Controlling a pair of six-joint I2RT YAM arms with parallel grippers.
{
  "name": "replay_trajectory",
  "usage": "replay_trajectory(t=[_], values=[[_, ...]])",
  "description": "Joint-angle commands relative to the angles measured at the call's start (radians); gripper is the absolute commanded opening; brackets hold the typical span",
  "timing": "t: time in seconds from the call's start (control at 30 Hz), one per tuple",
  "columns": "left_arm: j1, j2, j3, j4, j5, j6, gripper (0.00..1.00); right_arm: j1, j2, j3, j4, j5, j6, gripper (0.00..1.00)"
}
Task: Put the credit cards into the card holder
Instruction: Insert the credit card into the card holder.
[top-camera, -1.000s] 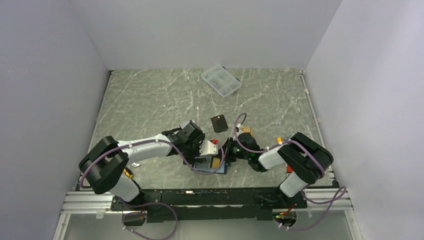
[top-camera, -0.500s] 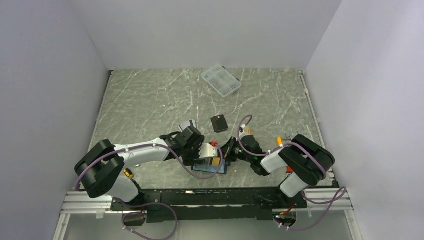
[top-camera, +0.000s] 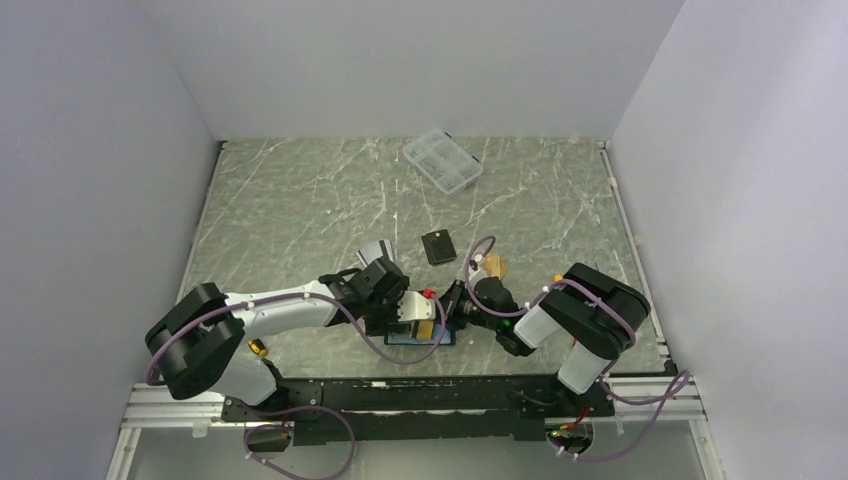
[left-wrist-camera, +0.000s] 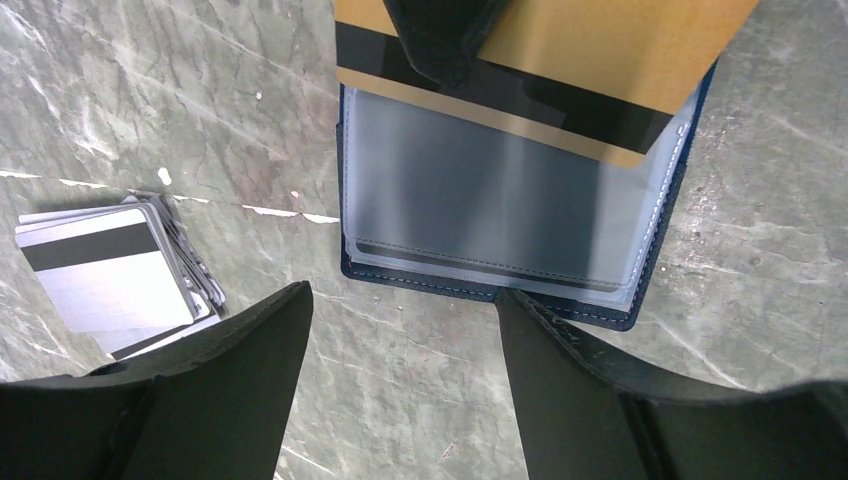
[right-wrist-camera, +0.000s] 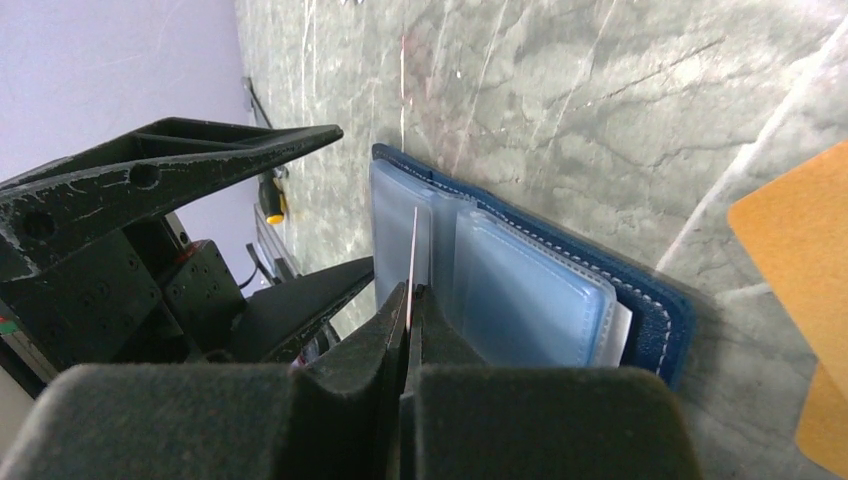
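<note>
We see silver-grey cards (left-wrist-camera: 105, 275) stacked just left of the open card holder (left-wrist-camera: 500, 210). Left gripper (left-wrist-camera: 402, 300) gapes wide at its edge, gripping nothing. Right gripper (right-wrist-camera: 410, 300) pinched tight on an orange-gold card (left-wrist-camera: 600, 60), dark stripe showing, at the holder's clear sleeves.

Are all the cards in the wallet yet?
Not yet. The card holder lies open, looking empty. The right gripper pinches a gold card over it, while the left gripper hovers open at its edge. Left to do: the silver stack, the black card and the orange cards on the table.
</note>
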Motion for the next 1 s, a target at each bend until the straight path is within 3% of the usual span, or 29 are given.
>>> replay_trajectory(t=[0.0, 0.37, 0.97], values=[[-0.022, 0.024, -0.058, -0.109, 0.036, -0.017, 0.75, 0.019, 0.012, -0.02, 0.091, 0.03, 0.019, 0.0], [-0.023, 0.013, -0.068, -0.099, 0.03, -0.016, 0.73, 0.024, -0.129, -0.064, -0.024, 0.129, -0.017, 0.0], [-0.027, 0.015, -0.072, -0.094, 0.033, -0.022, 0.7, 0.021, -0.027, -0.058, 0.086, 0.161, -0.036, 0.0]])
